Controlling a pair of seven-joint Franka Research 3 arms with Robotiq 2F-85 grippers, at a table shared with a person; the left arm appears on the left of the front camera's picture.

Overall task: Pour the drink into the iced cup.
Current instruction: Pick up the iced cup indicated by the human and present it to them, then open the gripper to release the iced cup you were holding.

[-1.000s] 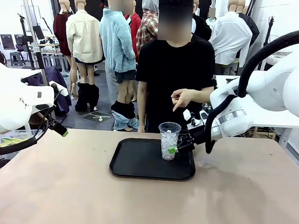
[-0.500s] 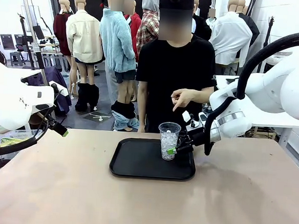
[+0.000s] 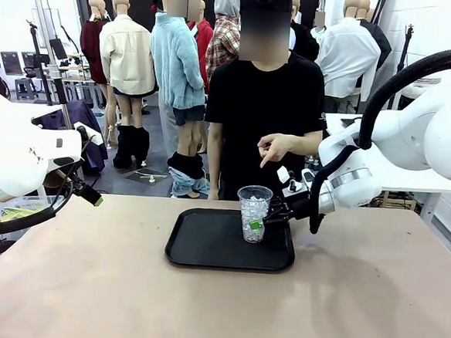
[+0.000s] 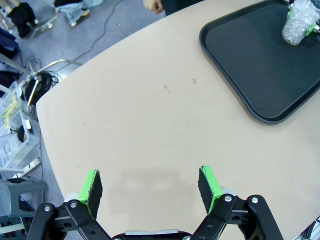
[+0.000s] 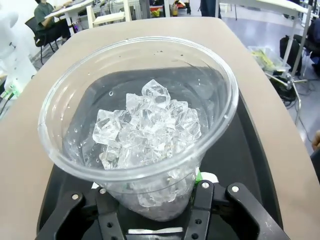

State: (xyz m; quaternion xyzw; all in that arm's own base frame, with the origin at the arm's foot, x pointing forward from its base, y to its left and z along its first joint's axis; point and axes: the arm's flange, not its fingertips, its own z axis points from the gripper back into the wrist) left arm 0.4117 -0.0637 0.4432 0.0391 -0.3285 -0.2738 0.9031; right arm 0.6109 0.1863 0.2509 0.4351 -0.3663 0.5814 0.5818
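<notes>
The iced cup (image 3: 253,210) is clear plastic, mostly full of ice cubes, and stands upright on the black tray (image 3: 204,253). My right gripper (image 3: 259,226) comes in from the right and is shut on the cup's lower part. In the right wrist view the iced cup (image 5: 145,125) rises between that gripper's (image 5: 150,197) black fingers. My left gripper (image 4: 150,185) hangs open over bare table at the left, far from the iced cup (image 4: 300,22). The drink is out of view.
A person in a black shirt stands at the far side, one hand (image 3: 275,148) pointing down just above the cup. The tray (image 4: 250,65) lies at the table's middle, towards the far edge. Bare tabletop (image 3: 123,301) spreads in front and to both sides.
My right gripper's fingers have closed on the iced cup, which stays on the tray. The left arm and the person's hand have not moved.
</notes>
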